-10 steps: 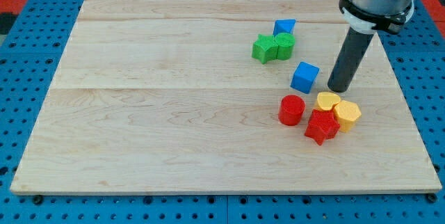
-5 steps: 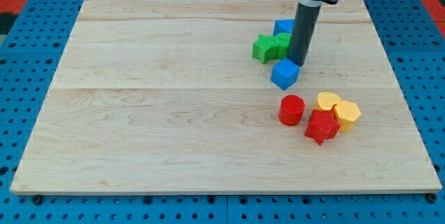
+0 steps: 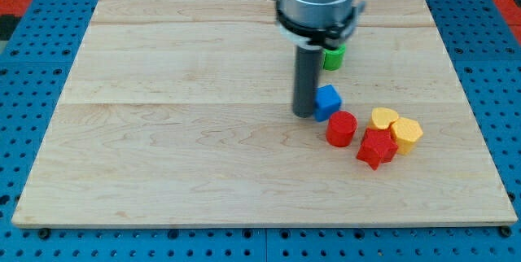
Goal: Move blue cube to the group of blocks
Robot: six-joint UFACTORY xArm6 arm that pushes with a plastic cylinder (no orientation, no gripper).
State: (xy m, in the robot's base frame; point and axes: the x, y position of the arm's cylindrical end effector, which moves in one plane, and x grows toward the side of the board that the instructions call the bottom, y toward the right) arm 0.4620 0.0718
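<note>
The blue cube (image 3: 328, 101) sits right of the board's middle, just above and left of the red cylinder (image 3: 342, 128), close to it or touching. My tip (image 3: 304, 113) stands against the cube's left side. The group lies to the lower right: the red cylinder, a red star block (image 3: 376, 148) and two yellow blocks (image 3: 384, 119) (image 3: 406, 134). The rod and its collar hide the blocks behind them.
A green block (image 3: 333, 56) shows partly behind the rod near the view's top; the other green block and second blue block seen earlier are hidden. The wooden board (image 3: 179, 107) lies on a blue pegboard table.
My tip swung from the cube's right, around its far side, to its left side. The blue cube slid left, then down, ending beside the red cylinder.
</note>
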